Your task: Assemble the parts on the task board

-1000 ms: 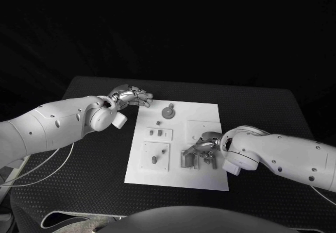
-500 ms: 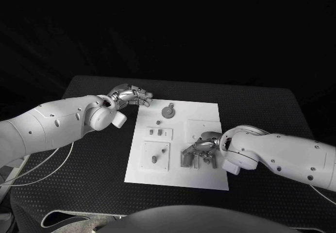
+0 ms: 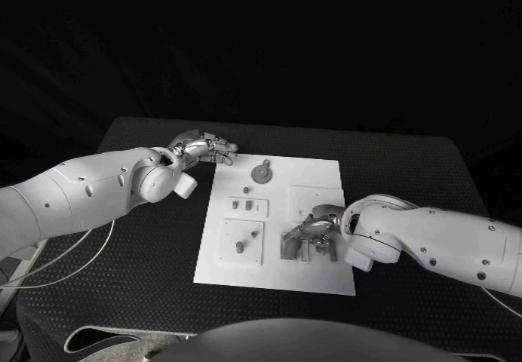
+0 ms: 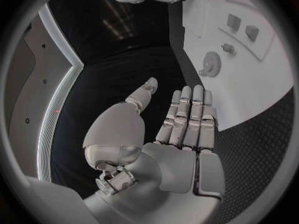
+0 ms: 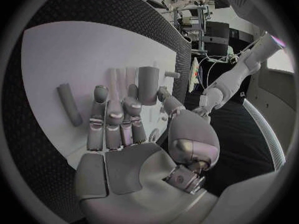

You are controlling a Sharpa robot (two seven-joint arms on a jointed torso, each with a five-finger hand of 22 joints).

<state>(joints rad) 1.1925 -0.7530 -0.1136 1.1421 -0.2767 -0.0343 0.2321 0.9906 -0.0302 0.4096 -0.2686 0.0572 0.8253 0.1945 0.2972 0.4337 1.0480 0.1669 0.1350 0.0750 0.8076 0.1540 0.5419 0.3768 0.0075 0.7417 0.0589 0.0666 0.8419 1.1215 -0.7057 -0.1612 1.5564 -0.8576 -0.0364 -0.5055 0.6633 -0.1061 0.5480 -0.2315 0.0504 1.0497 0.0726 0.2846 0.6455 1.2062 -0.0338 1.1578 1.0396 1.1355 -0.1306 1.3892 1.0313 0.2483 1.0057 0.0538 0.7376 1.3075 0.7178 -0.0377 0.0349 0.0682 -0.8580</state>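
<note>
Head view: parts (image 3: 297, 246) lie under right robot hand (image 3: 313, 230) (task board (image 3: 319, 181)).

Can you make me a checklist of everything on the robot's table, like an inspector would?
Surface: black table with a textured top.
Job's things: white task board lies in the middle; a gear sits near its far end, small parts stand in raised plates, and a loose pin lies flat on the board.
Clutter: nothing seen.
Hands: left hand hovers at the board's far left corner, holding nothing, fingers straight and side by side in its wrist view. Right hand is down at an upright part; whether it grips it I cannot tell.
Cables: a thin white cable hangs under the left arm.
Surroundings: dark in the head view; shelves with equipment show in the right wrist view.
</note>
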